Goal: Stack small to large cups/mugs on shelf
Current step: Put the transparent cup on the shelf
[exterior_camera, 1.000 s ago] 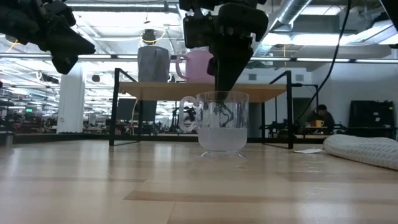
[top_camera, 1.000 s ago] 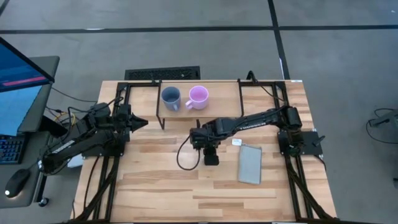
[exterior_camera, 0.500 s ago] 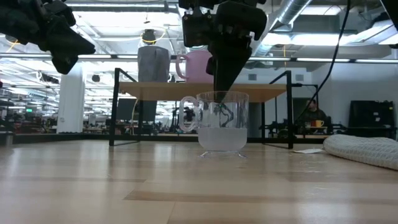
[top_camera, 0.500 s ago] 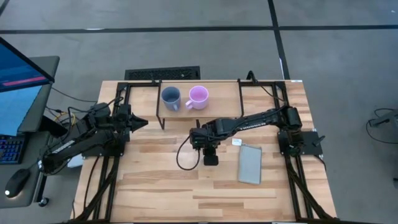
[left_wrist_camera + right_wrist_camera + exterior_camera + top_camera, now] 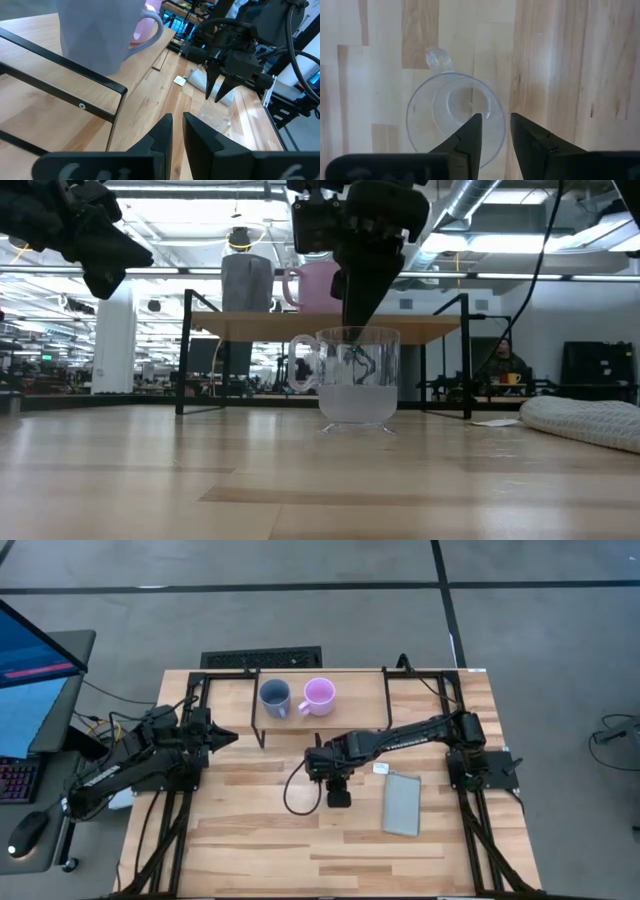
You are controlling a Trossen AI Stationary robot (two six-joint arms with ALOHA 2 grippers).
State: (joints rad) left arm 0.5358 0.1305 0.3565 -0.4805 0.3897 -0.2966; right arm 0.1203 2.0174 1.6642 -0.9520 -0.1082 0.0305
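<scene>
Three cups total. Two on shelf (image 5: 350, 690) at table's 12 o'clock: blue-grey mug (image 5: 274, 696) and pink mug (image 5: 319, 695), side by side, upright. One clear glass cup (image 5: 356, 377) down on tabletop (image 5: 260, 830), mid-table, 6 o'clock of pink mug. Right gripper (image 5: 493, 131) straight above glass cup, fingers slightly parted, straddling rim, nothing grasped. Left gripper (image 5: 173, 131) parked at 9 o'clock, fingers nearly together, empty. One grey pad (image 5: 402, 803) at 3 o'clock of glass cup.

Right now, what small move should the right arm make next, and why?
Probably lower straight down: the right gripper hangs open above the clear glass cup, fingers straddling its rim, nothing gripped, while both mugs already stand on the shelf.
</scene>
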